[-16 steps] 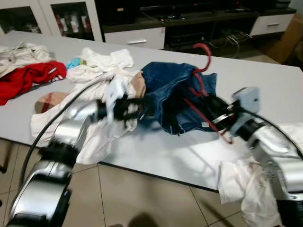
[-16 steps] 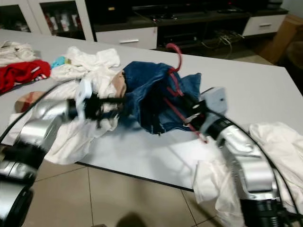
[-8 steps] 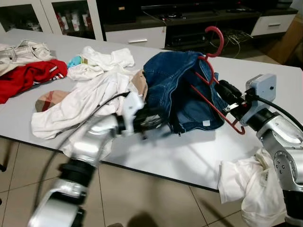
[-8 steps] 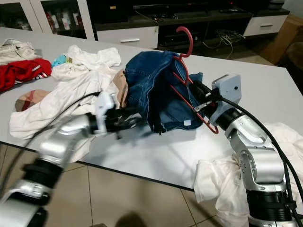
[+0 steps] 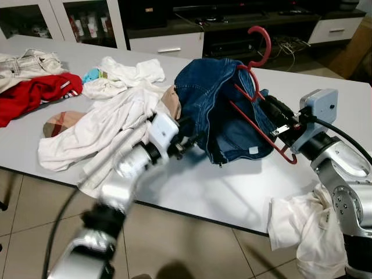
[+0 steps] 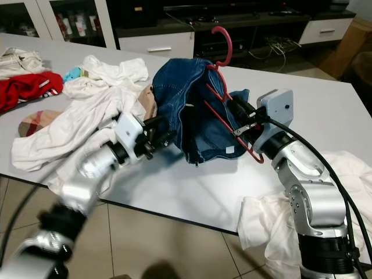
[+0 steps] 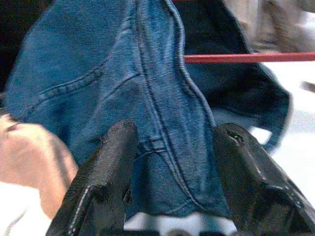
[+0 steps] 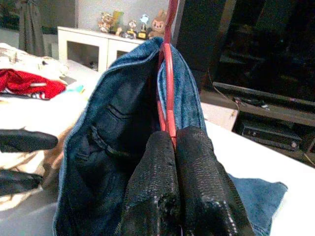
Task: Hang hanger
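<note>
At the far left of the grey counter, a red garment is seen beside a pale piece of clothing at the edge. Next to these, a heap of white clothes is spread across the counter, with a checked cloth at its left side and a small turquoise item behind it.

The left claw is held well above the counter at the near left edge of the blue jeans. Its two black fingers are seen spread apart, with a fold of denim between them; whether the cloth is touched cannot be told.

The jeans are draped over a red hanger, which is lifted off the counter and tilted, its hook pointing up and away. The right claw is closed on the hanger, its fingers pressed together around the red bar, on the right side of the jeans.

At the right edge, a white cloth is draped over the counter's corner beside the right arm. Behind the counter, white cabinets and a dark low unit are seen.
</note>
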Robot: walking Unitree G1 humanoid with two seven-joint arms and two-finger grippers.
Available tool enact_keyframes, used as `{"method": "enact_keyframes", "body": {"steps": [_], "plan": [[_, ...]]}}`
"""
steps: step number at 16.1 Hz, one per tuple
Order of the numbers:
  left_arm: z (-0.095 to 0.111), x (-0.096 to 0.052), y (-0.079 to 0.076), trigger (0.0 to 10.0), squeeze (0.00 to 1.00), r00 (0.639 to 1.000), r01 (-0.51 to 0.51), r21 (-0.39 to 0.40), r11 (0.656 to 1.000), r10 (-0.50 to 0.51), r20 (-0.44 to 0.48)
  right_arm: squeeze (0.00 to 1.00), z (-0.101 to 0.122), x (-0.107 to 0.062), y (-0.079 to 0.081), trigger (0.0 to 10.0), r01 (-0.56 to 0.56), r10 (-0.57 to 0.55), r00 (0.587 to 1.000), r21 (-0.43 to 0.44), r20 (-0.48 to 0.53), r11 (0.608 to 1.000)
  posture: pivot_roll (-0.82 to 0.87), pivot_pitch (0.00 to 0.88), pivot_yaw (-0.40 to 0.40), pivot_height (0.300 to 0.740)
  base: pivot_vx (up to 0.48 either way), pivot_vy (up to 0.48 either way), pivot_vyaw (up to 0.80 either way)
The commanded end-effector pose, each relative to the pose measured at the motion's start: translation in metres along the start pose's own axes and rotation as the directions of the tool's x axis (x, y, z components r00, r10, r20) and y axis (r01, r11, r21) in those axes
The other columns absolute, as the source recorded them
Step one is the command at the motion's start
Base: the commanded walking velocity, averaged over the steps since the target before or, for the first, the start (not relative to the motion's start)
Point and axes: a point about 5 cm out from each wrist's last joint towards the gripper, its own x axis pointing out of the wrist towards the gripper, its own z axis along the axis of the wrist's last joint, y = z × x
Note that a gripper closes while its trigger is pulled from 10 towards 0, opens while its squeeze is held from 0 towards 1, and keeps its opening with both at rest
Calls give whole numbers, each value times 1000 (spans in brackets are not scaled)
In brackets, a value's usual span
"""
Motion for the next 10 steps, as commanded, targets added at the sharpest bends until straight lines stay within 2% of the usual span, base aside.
{"method": "enact_keyframes", "body": {"steps": [1,2,3,4,6,10], "plan": [[6,3,-7,10000,1000,998,-58,33,998,57,42,0,11,2,1,10000,7,-7,999,-1,47,1000,-89,0,-2,740,0,0,0],[4,2,-11,10000,1000,997,-62,19,998,61,44,0,11,3,1,10000,10,-10,999,0,49,1000,-89,0,-2,740,0,0,0],[2,1,-18,10000,0,997,-56,-4,998,56,45,0,11,4,2,10000,15,-15,999,4,52,1000,-84,0,-5,740,0,0,0],[0,0,-27,10000,0,998,-37,-30,999,38,46,0,11,5,3,10000,18,-18,998,9,55,1000,-80,0,-8,740,0,0,0],[-2,-2,-35,10000,0,998,-40,-34,999,42,45,0,11,7,5,10000,23,-24,998,15,59,1000,-78,0,-9,740,0,0,0],[-8,0,-31,10000,0,994,-111,-6,994,111,-6,0,14,9,7,10000,19,-21,997,24,75,1000,-76,0,-13,740,0,0,0]]}}
